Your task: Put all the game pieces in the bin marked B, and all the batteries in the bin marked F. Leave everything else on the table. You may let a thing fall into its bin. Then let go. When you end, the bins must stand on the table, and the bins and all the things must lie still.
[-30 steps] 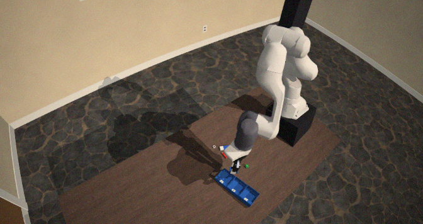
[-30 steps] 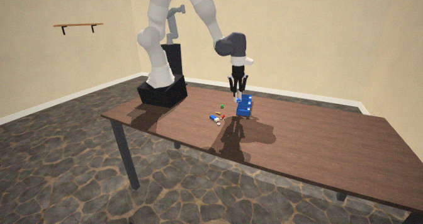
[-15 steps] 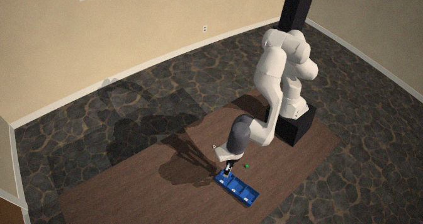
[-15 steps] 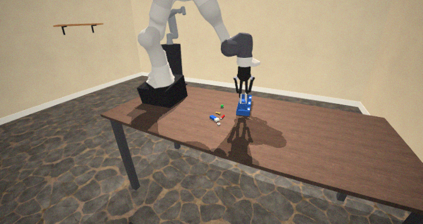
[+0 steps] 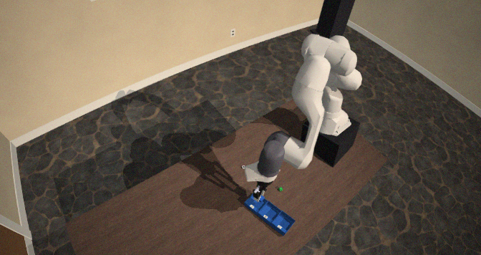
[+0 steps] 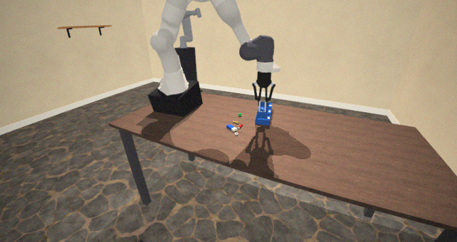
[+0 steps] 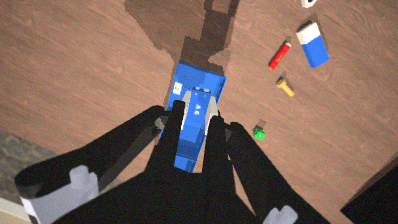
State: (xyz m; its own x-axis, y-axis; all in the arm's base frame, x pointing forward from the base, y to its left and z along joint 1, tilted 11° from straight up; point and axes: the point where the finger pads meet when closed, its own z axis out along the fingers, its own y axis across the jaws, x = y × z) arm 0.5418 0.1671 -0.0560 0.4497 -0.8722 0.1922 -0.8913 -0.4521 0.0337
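Note:
A row of three joined blue bins (image 5: pixel 269 213) stands on the wooden table; it also shows in the exterior view (image 6: pixel 264 114). My gripper (image 7: pixel 198 102) is shut on a small blue battery (image 7: pixel 196 111) with white lettering. It holds the battery flat just above the row's end compartment (image 7: pixel 199 85). I cannot read the white bin labels. In the top view my gripper (image 5: pixel 259 193) hangs over the row's left end. A green die (image 7: pixel 259 133), a yellow piece (image 7: pixel 285 86), a red stick (image 7: pixel 280 55) and a blue-and-white block (image 7: pixel 312 45) lie on the table to one side.
A white ring-shaped part (image 7: pixel 308 2) lies past the blue-and-white block. The loose pieces also show in the exterior view (image 6: pixel 235 126), left of the bins. The robot's black base (image 6: pixel 175 100) stands at the table's far left corner.

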